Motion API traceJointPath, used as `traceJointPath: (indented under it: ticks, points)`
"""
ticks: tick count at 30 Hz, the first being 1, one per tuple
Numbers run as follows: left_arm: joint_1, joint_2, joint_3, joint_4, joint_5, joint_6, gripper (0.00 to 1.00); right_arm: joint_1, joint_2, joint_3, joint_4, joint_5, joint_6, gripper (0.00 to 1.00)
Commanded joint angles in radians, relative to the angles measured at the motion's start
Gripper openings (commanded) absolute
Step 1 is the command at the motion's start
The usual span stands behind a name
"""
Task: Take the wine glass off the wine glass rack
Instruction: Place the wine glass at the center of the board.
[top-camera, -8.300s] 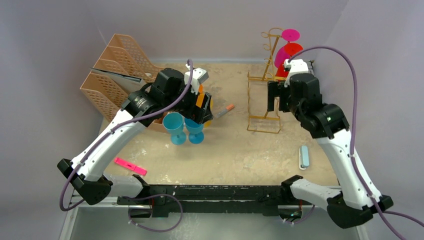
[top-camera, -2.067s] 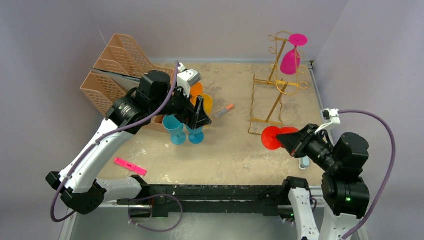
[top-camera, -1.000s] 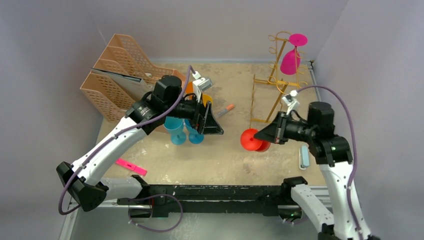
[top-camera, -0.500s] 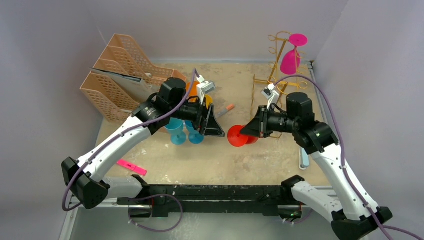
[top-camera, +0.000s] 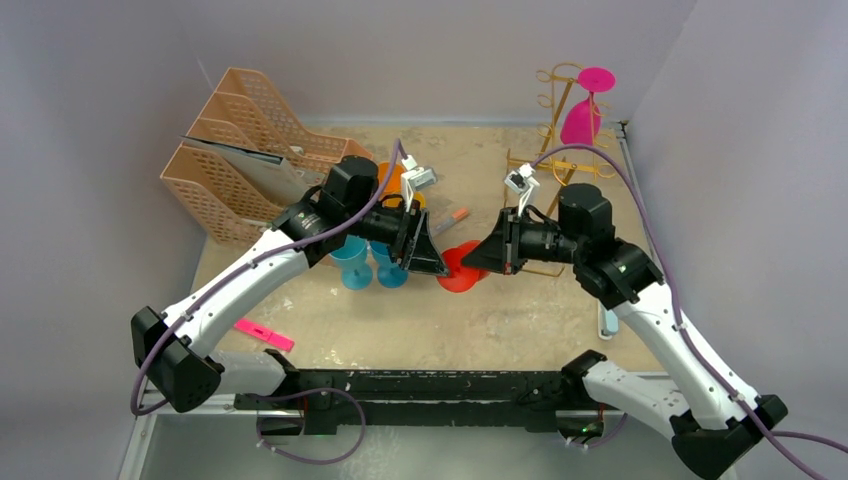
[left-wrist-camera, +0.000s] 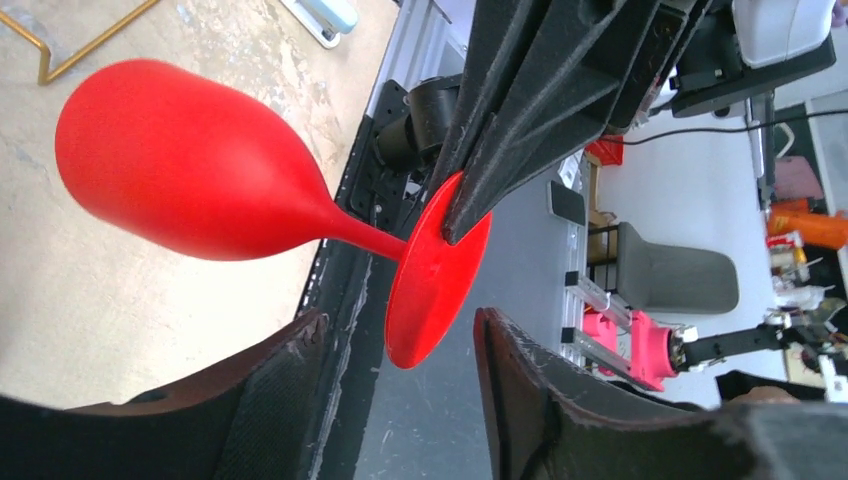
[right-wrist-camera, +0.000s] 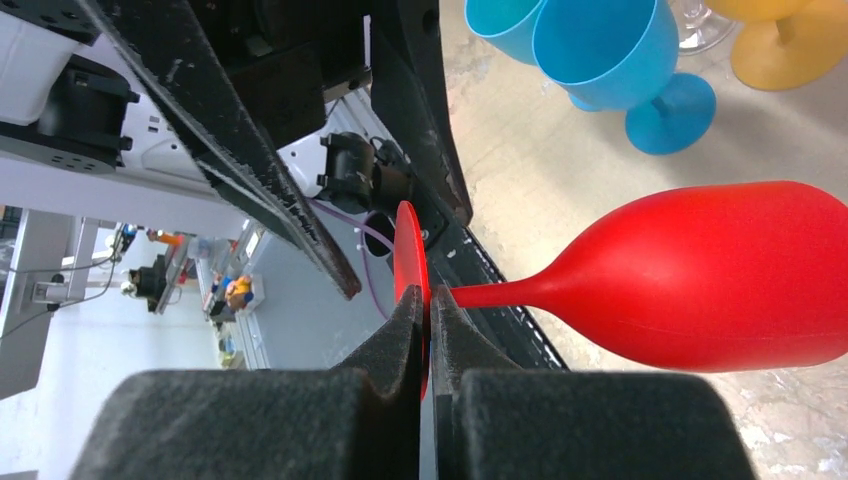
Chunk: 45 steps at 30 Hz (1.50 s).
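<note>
Mid-air handover above the middle of the table (top-camera: 520, 320): your right pincer (right-wrist-camera: 428, 300) is clenched on the thin foot of the red wine glass (right-wrist-camera: 720, 280), which hangs upside down, free of the gold rack (top-camera: 548, 98) at the far right corner, where a pink glass (top-camera: 582, 122) hangs upside down. Your left pincer (left-wrist-camera: 400, 330) is released, with one jaw on each side of that same foot, and the wrist view shows a gap on both sides. The main risk is timing: if the right pincer lets go before the left has bitten, the glass will probably drop to the table. Two sets of fingers also share one small disc, so a closing jaw could strike the right fingertips and twist the glass loose. The bowl hangs well below the grip, so a hold on the rim alone may let it swing. The blue glasses (top-camera: 360, 262) stand just below your left arm and could be knocked over.
</note>
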Motion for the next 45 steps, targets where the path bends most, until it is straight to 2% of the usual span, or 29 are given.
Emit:
traceJointPath:
  ticks: [1, 12, 17, 20, 24, 26, 35, 45]
  points:
    - [0.002, -0.012, -0.009, 0.080, 0.073, -0.016, 0.50, 0.005, -0.031, -0.022, 0.096, -0.004, 0.029, 0.00]
    - [0.000, 0.017, 0.002, 0.152, 0.140, -0.055, 0.16, 0.005, -0.027, -0.030, 0.107, -0.038, 0.033, 0.00]
    - [-0.003, 0.019, 0.003, 0.146, 0.161, -0.048, 0.10, 0.005, -0.013, -0.032, 0.136, -0.055, 0.045, 0.00]
    - [-0.006, 0.019, 0.008, 0.150, 0.170, -0.048, 0.00, 0.005, -0.006, -0.031, 0.144, -0.061, 0.046, 0.00]
    - [-0.006, 0.010, 0.012, 0.146, 0.171, -0.041, 0.00, 0.006, -0.008, -0.032, 0.129, -0.050, 0.038, 0.00]
    - [-0.007, 0.005, 0.016, 0.134, 0.164, -0.034, 0.00, 0.006, -0.014, -0.035, 0.116, -0.043, 0.029, 0.04]
    - [-0.007, -0.012, 0.037, 0.097, 0.106, -0.012, 0.00, 0.005, -0.041, -0.055, 0.104, -0.025, 0.030, 0.40]
    - [-0.007, -0.032, 0.054, 0.059, 0.032, 0.015, 0.00, 0.006, -0.063, -0.073, 0.068, -0.030, 0.041, 0.54]
